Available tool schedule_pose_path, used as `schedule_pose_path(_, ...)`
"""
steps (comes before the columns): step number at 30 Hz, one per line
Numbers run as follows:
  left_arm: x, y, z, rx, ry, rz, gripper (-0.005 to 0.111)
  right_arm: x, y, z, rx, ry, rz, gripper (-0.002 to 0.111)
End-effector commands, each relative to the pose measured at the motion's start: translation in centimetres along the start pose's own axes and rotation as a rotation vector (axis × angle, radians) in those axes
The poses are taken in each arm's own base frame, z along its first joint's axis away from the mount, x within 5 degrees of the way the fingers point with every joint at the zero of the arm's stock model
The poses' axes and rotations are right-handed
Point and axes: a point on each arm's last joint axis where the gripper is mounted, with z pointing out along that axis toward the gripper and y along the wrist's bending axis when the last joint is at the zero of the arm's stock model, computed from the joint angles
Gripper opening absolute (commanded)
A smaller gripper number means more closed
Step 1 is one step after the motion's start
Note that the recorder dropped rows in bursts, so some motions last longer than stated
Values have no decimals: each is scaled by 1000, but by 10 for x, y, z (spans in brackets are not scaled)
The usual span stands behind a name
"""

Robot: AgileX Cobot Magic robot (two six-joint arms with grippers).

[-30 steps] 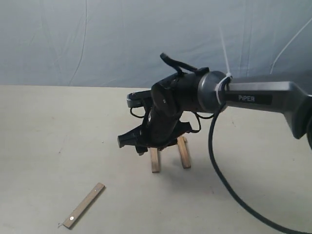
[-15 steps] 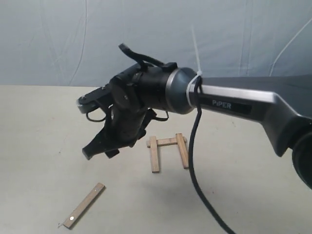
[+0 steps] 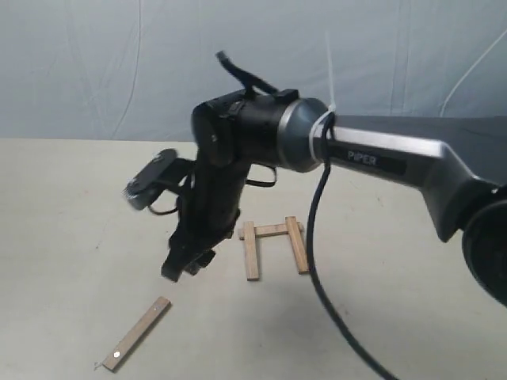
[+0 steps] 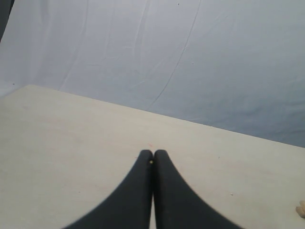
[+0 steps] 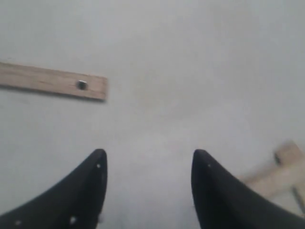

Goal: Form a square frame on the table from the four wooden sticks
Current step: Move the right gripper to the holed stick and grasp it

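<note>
Three wooden sticks (image 3: 274,244) lie joined as a U on the table (image 3: 63,222), two side strips and one across the far ends, open toward the near edge. The fourth stick (image 3: 136,333), with a pale dot near its end, lies apart at the near left; the right wrist view shows it as a strip with a dark dot (image 5: 52,81). My right gripper (image 3: 181,265) hangs open and empty above the table between the loose stick and the U, whose corner (image 5: 281,171) shows in its view. My left gripper (image 4: 153,155) is shut on nothing over bare table.
A wrinkled blue-grey cloth (image 3: 95,63) hangs behind the table. The right arm (image 3: 412,166) and its black cable (image 3: 317,269) cross above the right half of the table, the cable dropping close beside the U.
The right gripper has left the U of three sticks and swung left and up, now pointing at the table near the loose fourth stick. The sticks have not moved.
</note>
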Motion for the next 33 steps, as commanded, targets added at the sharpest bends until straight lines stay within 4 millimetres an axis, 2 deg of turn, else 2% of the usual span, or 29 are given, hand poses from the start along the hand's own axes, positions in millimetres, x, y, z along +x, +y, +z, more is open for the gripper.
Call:
schedule_pose_path(1,1,0,0,5,2,3,0,-19,45,14,-21,-26,-408,51)
schedule_pose_path(5,1,0,0,5,2,3,0,-24,76,38,6,14,-686,51)
schedule_pose_path(10,1,0,0,5,2,3,0,-31,94,57,31,-5,-765,51)
schedule_pose_path(17,1,0,0,5,2,3,0,-34,96,73,11,27,-773,51)
schedule_pose_path(23,1,0,0,5,2,3,0,-28,98,88,-51,114,-772,51)
schedule_pose_path(25,1,0,0,5,2,3,0,-27,99,91,-84,118,-750,46)
schedule_pose_path(29,1,0,0,5,2,3,0,-26,98,96,-121,116,-712,14)
schedule_pose_path(31,1,0,0,5,2,3,0,-26,99,97,-132,109,-682,9)
schedule_pose_path(33,1,0,0,5,2,3,0,-26,96,97,-128,104,-660,9)
